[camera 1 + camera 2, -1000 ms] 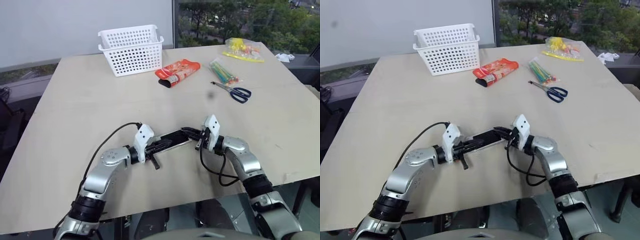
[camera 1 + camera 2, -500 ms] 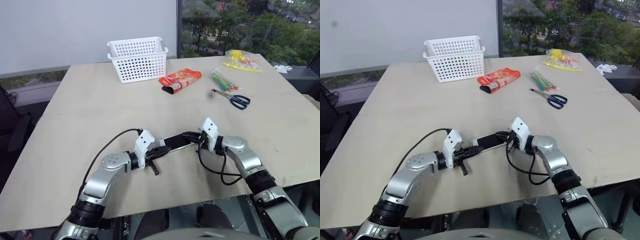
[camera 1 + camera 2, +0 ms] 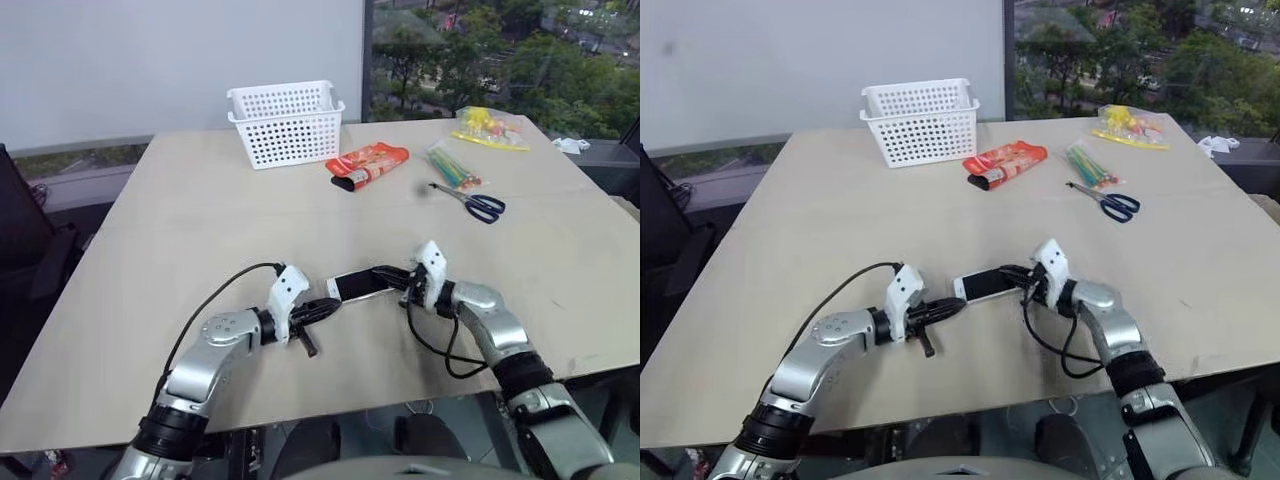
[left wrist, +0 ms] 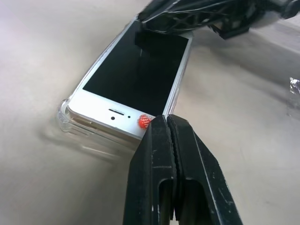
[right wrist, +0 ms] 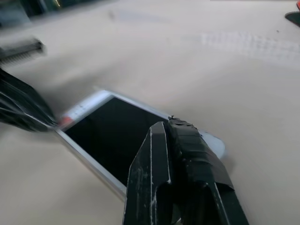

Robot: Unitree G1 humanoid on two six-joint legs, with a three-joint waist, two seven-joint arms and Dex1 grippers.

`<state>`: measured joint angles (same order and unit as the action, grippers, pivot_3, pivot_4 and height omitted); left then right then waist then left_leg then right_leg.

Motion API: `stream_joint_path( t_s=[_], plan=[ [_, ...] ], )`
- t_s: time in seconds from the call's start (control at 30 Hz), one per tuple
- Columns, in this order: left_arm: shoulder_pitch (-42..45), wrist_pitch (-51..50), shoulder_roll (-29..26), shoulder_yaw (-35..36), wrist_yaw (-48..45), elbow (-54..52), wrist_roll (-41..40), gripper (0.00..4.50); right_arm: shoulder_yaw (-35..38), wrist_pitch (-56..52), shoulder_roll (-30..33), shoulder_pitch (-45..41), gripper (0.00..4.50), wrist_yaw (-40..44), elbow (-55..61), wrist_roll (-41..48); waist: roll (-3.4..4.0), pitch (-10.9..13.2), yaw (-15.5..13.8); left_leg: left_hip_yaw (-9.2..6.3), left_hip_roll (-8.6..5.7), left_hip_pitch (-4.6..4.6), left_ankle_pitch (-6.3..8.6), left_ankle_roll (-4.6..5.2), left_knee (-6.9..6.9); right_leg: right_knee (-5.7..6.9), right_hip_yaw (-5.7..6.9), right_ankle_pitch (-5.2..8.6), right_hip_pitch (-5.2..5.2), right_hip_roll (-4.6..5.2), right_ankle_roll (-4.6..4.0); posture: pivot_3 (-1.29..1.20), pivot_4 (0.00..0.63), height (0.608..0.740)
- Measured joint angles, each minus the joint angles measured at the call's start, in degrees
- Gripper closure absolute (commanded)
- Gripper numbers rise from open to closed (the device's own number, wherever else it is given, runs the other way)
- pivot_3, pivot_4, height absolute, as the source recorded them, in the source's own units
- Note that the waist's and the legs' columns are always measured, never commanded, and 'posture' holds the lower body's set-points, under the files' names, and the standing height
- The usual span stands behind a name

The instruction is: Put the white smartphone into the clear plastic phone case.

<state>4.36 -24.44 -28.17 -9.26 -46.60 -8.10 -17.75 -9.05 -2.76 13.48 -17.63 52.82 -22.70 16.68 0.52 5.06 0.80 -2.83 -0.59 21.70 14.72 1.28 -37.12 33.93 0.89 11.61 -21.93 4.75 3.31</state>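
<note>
On my left, the left end effector (image 3: 322,311) has its two black fingers pressed flat together with nothing between them; in its wrist view the closed tips sit right at the phone's near corner, touching or just short of it, I cannot tell which. Just beyond them the white smartphone (image 4: 136,82) lies screen up on the table (image 3: 200,220), near the front edge and midway between my two arms. It appears to rest in the clear plastic phone case (image 4: 65,116), whose rounded transparent corner and low rim show around the earpiece end. Whether that end is fully seated I cannot say; the rim looks slightly proud of the phone there.

To the right, the right end effector (image 3: 392,275) is also shut on nothing, its closed tips lying over the far end of the phone.

I judge the phone stiff, light and smooth-sided, so it will slide rather than bend if pushed sideways. The case is thin and springy, and its lip has to flex over each edge. I would press down on the white bezels and corners, not the glass, with one end effector pinning an end while the other works along the rim.
</note>
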Motion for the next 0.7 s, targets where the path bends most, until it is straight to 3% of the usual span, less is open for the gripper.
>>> stream_joint_path(
  t_s=[0.13,0.23,0.47,0.7],
  plan=[
    [0.6,0.3,0.0,0.4,-0.1,-0.1,0.0,4.50,2.6,3.1,-1.0,2.5,4.44,4.1,0.4,4.2,0.01,0.6,-0.3,-0.07,-0.24,0.00,-0.04,0.03,0.49,0.14,0.10,0.07,-0.32,0.12,0.13,0.00,0.150,0.740],
    [1.5,0.7,-0.1,0.5,-0.1,0.0,0.0,4.50,3.6,4.8,-2.0,3.3,4.44,5.5,1.5,5.9,0.19,1.0,-0.4,-0.15,-0.26,0.04,-0.21,0.30,0.64,0.14,0.07,0.05,-0.50,-0.37,0.07,0.00,0.150,0.740],
    [2.2,1.2,-0.3,0.4,-0.4,0.2,0.0,4.50,6.8,5.6,-2.5,3.5,4.44,4.3,2.4,7.3,-0.32,1.9,-0.9,0.04,-0.39,0.16,-0.20,0.31,0.73,0.02,-0.10,0.23,-0.65,-0.08,0.17,0.00,0.150,0.740],
    [2.2,1.8,-0.3,0.5,-0.9,-0.2,-0.4,4.50,8.8,5.0,2.7,6.0,4.44,3.8,6.5,7.3,-0.08,2.7,-1.7,0.01,-0.57,0.28,-0.21,0.34,0.73,0.07,0.01,0.24,-0.79,0.14,0.21,0.00,0.150,0.740]
  ],
)
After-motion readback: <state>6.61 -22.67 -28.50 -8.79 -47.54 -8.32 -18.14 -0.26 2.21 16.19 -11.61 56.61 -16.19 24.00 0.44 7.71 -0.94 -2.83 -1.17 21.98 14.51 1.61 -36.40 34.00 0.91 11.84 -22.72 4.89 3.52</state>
